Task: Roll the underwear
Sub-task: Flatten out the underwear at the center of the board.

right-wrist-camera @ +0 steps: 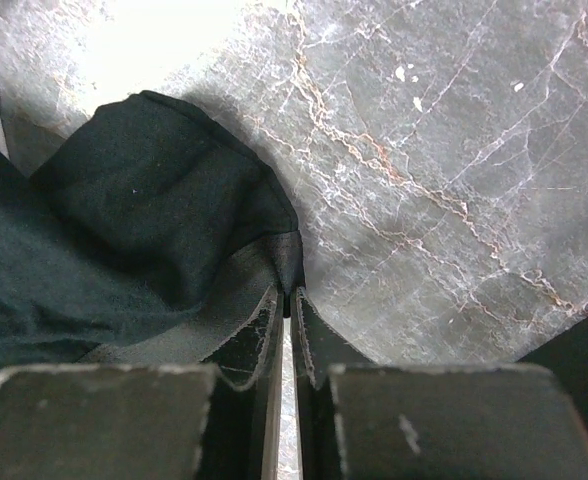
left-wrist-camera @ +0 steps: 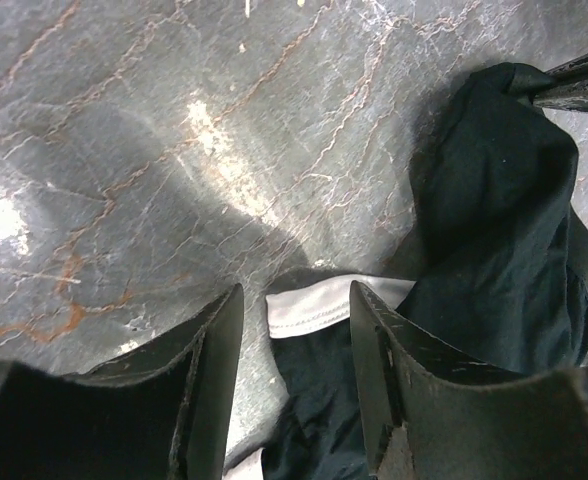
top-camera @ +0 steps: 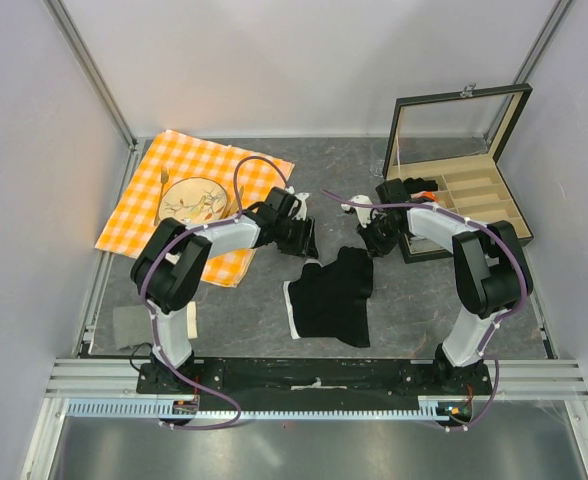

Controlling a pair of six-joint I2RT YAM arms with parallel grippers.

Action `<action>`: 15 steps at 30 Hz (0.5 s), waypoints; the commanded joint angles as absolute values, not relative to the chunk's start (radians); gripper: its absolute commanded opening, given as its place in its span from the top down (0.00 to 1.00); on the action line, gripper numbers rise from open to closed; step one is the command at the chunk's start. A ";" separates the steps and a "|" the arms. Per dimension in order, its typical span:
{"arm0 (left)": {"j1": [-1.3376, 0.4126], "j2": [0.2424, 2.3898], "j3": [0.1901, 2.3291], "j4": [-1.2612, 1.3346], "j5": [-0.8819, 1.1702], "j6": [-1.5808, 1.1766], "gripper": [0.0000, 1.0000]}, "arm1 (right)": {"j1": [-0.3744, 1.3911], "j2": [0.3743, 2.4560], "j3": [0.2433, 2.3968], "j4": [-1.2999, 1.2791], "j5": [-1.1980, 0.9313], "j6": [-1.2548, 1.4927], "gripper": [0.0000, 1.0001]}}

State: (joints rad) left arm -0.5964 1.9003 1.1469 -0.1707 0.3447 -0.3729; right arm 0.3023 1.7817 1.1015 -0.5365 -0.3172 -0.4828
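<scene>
On the dark veined bench [top-camera: 344,175], walled by pale grey panels, the underwear [top-camera: 331,300] lies bunched at centre. Left fingers [left-wrist-camera: 214,360] gape wide, straddling its white waistband corner. Right fingers [right-wrist-camera: 259,335] are pinched tight on its far-right edge. From above, wrists hide the far hem. Contents of box [top-camera: 454,125], far right, unclear.

I see an orange checked cloth [top-camera: 134,225] far left with a plate [top-camera: 192,200] on it, an open glass-lidded box [top-camera: 484,190] far right, and a grey rag [top-camera: 134,322] near left on the marbled table [top-camera: 324,165].
</scene>
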 commanded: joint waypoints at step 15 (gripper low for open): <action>-0.620 1.869 1.164 -0.207 0.356 -0.354 0.98 | 0.304 1.706 1.127 -0.512 -0.367 -0.477 0.92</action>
State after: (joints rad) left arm -0.6140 1.9163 1.1584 -0.1959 0.3519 -0.3611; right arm 0.3035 1.7725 1.1015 -0.5312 -0.3309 -0.4828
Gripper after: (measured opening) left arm 0.055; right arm 0.090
